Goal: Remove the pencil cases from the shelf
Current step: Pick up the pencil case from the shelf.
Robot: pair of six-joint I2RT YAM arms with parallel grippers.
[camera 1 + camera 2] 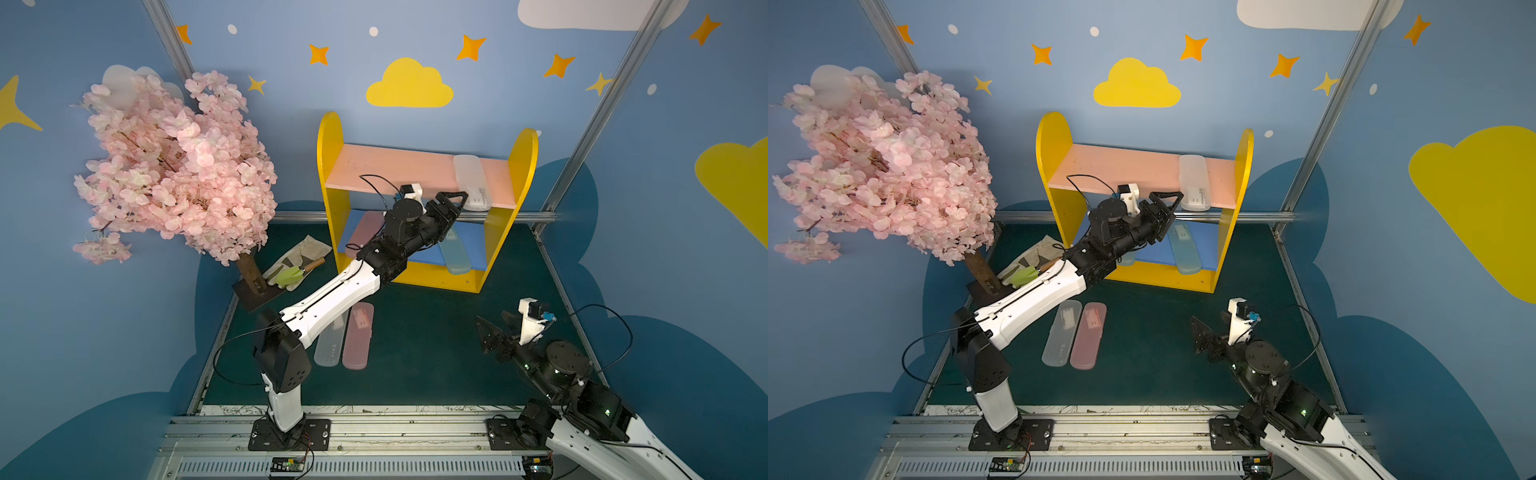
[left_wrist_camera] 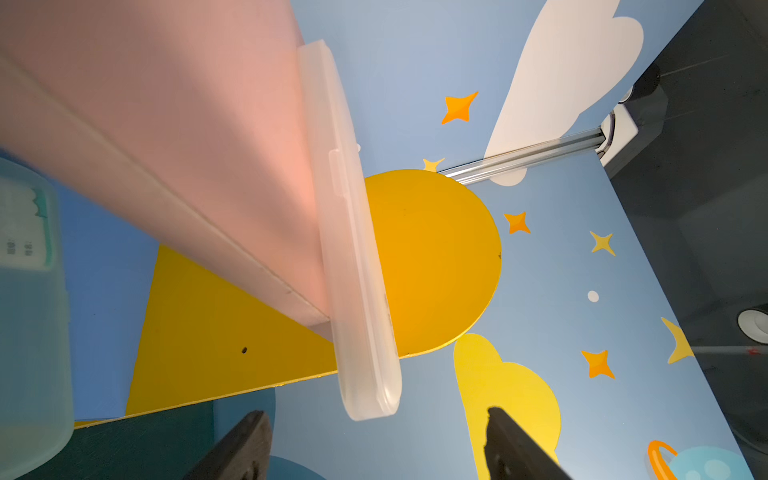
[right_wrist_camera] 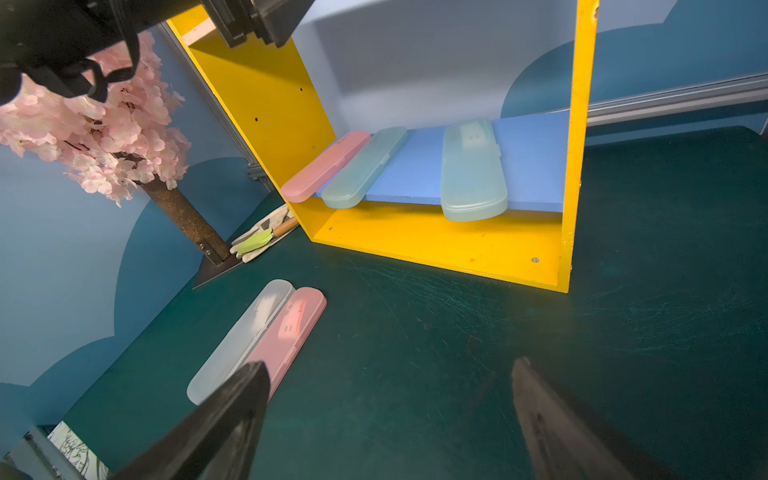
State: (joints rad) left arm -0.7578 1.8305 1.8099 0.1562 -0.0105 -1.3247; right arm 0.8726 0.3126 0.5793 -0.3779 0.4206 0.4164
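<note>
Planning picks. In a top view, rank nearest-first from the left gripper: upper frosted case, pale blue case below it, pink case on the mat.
1. Frosted case, upper board, at left gripper's tips.
2. Pale blue case, lower board.
3. Pink case, on the mat, front.

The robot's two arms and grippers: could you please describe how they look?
The left arm and right arm share white shells, black joint housings and looping black cables. The left gripper and right gripper have dark, pointed fingers; a white camera bracket tops each wrist.
</note>
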